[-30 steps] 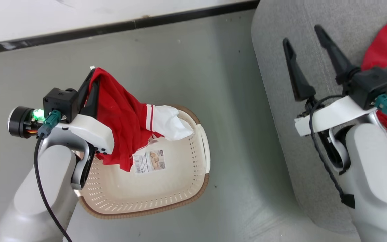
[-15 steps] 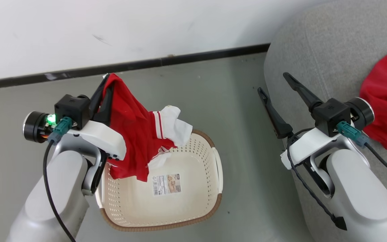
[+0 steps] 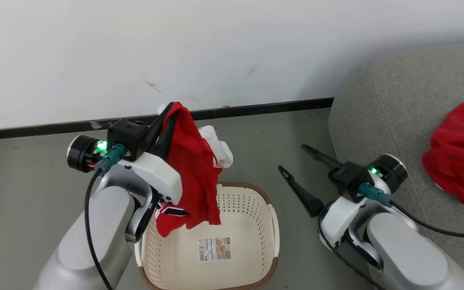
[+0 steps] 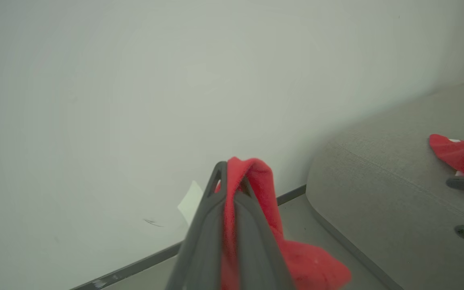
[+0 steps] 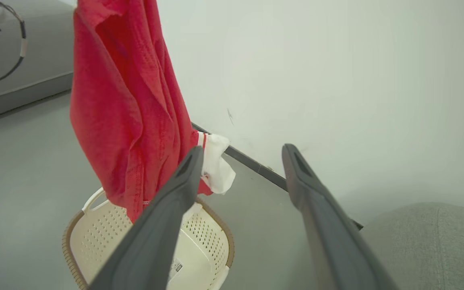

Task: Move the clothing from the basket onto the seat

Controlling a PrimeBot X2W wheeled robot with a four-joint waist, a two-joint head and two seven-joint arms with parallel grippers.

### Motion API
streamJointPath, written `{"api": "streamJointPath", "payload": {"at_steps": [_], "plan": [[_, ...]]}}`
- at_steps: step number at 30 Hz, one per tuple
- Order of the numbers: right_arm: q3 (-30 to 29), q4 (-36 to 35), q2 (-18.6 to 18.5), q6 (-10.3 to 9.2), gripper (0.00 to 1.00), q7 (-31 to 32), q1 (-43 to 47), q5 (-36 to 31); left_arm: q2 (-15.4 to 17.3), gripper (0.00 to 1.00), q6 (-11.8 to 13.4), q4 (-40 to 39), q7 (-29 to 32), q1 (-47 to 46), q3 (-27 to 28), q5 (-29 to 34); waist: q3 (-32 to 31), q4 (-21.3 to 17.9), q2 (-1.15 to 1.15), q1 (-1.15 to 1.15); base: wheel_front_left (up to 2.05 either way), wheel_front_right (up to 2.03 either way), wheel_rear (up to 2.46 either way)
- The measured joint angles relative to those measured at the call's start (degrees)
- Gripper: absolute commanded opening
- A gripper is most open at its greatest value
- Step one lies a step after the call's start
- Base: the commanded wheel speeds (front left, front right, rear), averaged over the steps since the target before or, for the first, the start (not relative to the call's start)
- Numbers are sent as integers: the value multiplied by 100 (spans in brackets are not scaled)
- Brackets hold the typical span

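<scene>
The cream laundry basket [image 3: 243, 202], near rim cut off, sits on the floor [image 3: 30, 173] under the red jersey [image 3: 195, 169], numerals half hidden behind the left forearm [image 3: 95, 229], pinched between the closed fingers of the left gripper [image 3: 170, 108]; rightward the right gripper [image 3: 292, 158] gapes empty beside the grey sofa [image 3: 381, 112], where another red garment [image 3: 455, 161] lies, clipped by the right edge.

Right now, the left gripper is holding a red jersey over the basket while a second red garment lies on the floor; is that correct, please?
Not quite. The second red garment lies on the grey sofa, not on the floor, as the head view shows. The left gripper does hold a red jersey over the basket.
</scene>
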Motion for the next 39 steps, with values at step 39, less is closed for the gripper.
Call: {"api": "streamJointPath", "payload": {"at_steps": [39], "plan": [[1929,644,-274,0,100,0,-451,1464,-590,0,-275,-207,760,-2,-1270,-352,-716,34,0,0,0,0,0]]}}
